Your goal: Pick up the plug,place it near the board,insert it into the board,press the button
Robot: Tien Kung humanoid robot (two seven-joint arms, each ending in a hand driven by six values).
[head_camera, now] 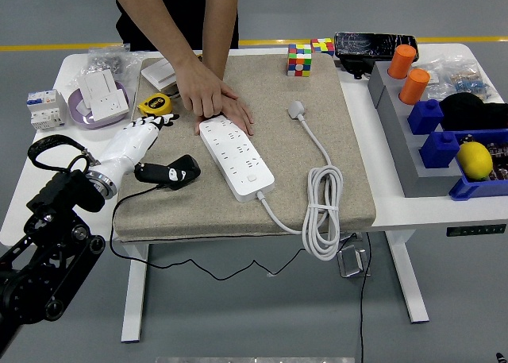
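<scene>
A black plug (173, 172) with a thin black cord lies on the beige mat (317, 85), left of the white power strip (236, 158). My left hand (141, 143), white with a black arm, hovers just left of the plug. Its fingers (161, 124) are stretched toward the far side and hold nothing. Whether the palm touches the plug is unclear. A person at the far side presses both hands (213, 97) on the strip's far end. The strip's own white cable (321, 220) is coiled at the right, and its white plug (296, 109) rests on the mat.
A yellow tape measure (155, 105), a purple dish with white sockets (99, 101) and a circuit breaker (44, 107) sit at the far left. Rubik's cubes (299, 59) stand on the mat's far edge. A grey block at the right holds orange cylinders and blue blocks, and a blue bin a lemon (475, 160).
</scene>
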